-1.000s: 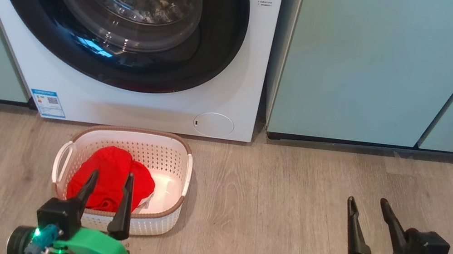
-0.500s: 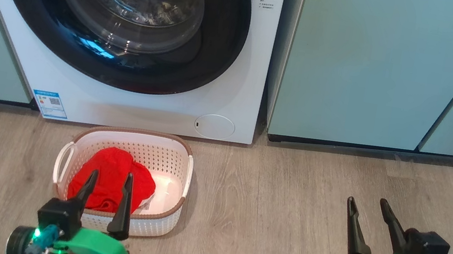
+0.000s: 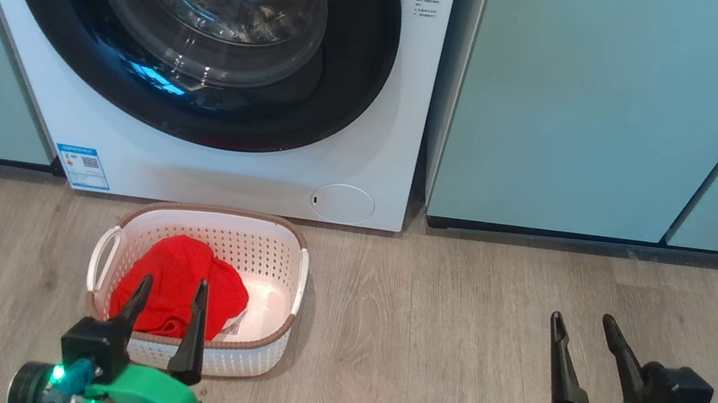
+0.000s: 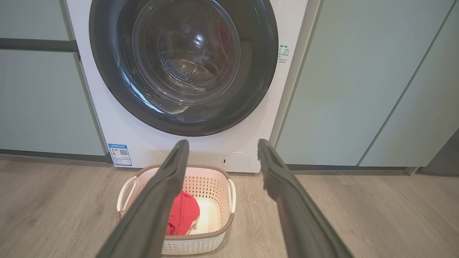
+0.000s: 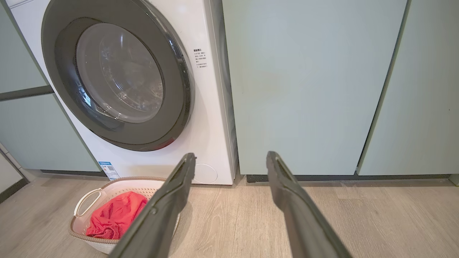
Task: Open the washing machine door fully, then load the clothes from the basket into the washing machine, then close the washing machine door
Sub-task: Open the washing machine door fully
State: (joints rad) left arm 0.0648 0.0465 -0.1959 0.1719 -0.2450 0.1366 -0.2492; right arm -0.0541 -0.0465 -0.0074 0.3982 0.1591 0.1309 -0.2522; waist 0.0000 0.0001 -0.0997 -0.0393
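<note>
The white washing machine [image 3: 366,159] stands ahead with its round black-rimmed door [image 3: 199,21] shut flat against the front. On the floor before it sits the cream basket [image 3: 281,254], holding the red clothes [image 3: 181,285] on its left side. My left gripper [image 3: 174,284] hovers open at the basket's near edge, fingers pointing toward the machine. My right gripper [image 3: 583,321] stands open over bare floor, well to the basket's right. The left wrist view has the door [image 4: 183,64], basket [image 4: 215,182] and clothes [image 4: 184,213]; the right wrist view has them too: door [image 5: 118,75], basket [image 5: 118,182], clothes [image 5: 114,215].
Pale teal cabinets [image 3: 601,103] flank the machine on both sides. A round flap [image 3: 342,202] and a blue label [image 3: 82,166] sit low on the machine's front. Wood-look floor [image 3: 420,358] stretches between the basket and my right gripper.
The whole head picture has slid slightly right and down, so the camera moved. Both grippers stay open and nothing on the floor has shifted.
</note>
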